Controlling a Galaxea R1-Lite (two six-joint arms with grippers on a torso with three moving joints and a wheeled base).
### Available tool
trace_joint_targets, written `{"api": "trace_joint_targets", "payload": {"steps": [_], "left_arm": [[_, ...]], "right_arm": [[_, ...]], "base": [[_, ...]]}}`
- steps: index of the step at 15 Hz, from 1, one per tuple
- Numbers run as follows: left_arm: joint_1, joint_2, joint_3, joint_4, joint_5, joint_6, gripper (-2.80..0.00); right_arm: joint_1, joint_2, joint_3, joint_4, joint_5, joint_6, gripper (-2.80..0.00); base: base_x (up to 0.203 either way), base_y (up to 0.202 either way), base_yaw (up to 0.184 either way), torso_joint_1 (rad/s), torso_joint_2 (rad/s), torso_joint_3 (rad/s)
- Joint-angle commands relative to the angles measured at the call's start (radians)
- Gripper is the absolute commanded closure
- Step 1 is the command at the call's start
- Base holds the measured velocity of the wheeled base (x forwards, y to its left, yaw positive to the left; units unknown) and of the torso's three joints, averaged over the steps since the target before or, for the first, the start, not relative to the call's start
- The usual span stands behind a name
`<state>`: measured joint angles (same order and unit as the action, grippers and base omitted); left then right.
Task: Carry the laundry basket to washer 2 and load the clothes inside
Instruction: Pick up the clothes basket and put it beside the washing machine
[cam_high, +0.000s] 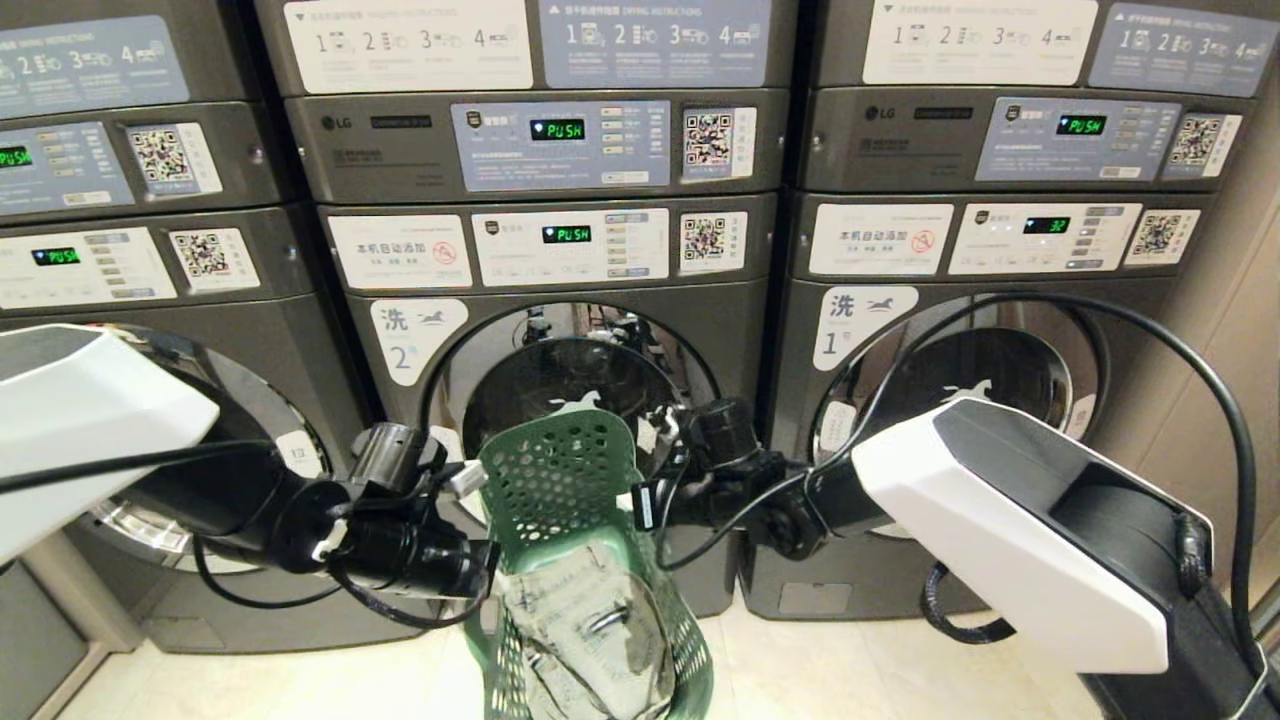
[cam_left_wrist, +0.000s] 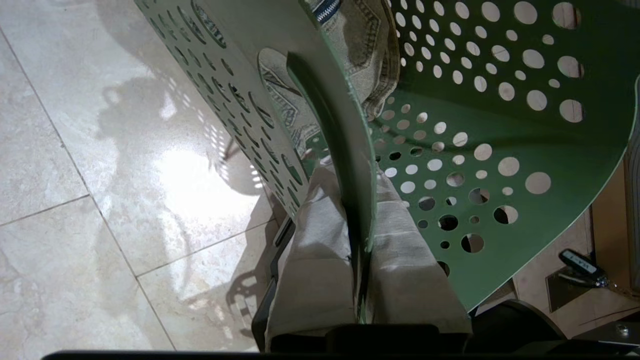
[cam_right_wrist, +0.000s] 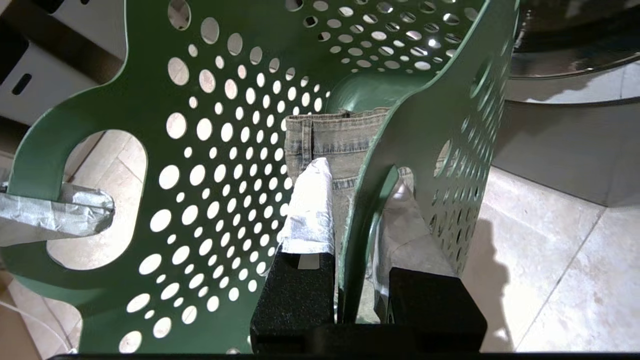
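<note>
The laundry basket (cam_high: 585, 560) hung tipped in front of washer 2 (cam_high: 560, 380), above the tiled floor (cam_high: 850, 670), with the clothes (cam_high: 590, 630) bunched at its low end. The left gripper (cam_left_wrist: 360, 270) was clenched on one side wall at the handle cut-out, a finger inside and one outside; the right gripper (cam_right_wrist: 350, 220) was clamped likewise on the opposite wall. The basket looked light and thin, its perforated plastic likely to flex and slip between taped fingers (cam_right_wrist: 310, 210), so the handle rims seemed the soundest hold. The denim looked soft and floppy, best pinched at a thick seam or waistband.
</note>
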<state>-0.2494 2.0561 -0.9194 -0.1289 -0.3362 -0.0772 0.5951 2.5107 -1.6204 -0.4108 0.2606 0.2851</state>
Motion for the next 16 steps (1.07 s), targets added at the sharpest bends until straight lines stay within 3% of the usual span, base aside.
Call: {"api": "trace_joint_targets", "payload": {"steps": [1, 11, 16], "left_arm": [[-0.018, 0.008, -0.006, -0.001, -0.002, -0.004, 0.0], [-0.112, 0.111, -0.118, -0.004, -0.003, -0.006, 0.0], [-0.146, 0.127, -0.144, -0.001, -0.003, -0.009, 0.0]], "right_arm": [[-0.012, -0.015, 0.016, -0.002, 0.002, 0.002, 0.0], [-0.039, -0.058, 0.11, -0.004, -0.014, 0.003, 0.0], [-0.045, -0.098, 0.215, -0.115, -0.009, 0.004, 0.0]], "base": [[0.0, 0.0, 0.0, 0.0, 0.0, 0.0], [0.0, 0.0, 0.0, 0.0, 0.0, 0.0], [0.0, 0.0, 0.0, 0.0, 0.0, 0.0]]}}
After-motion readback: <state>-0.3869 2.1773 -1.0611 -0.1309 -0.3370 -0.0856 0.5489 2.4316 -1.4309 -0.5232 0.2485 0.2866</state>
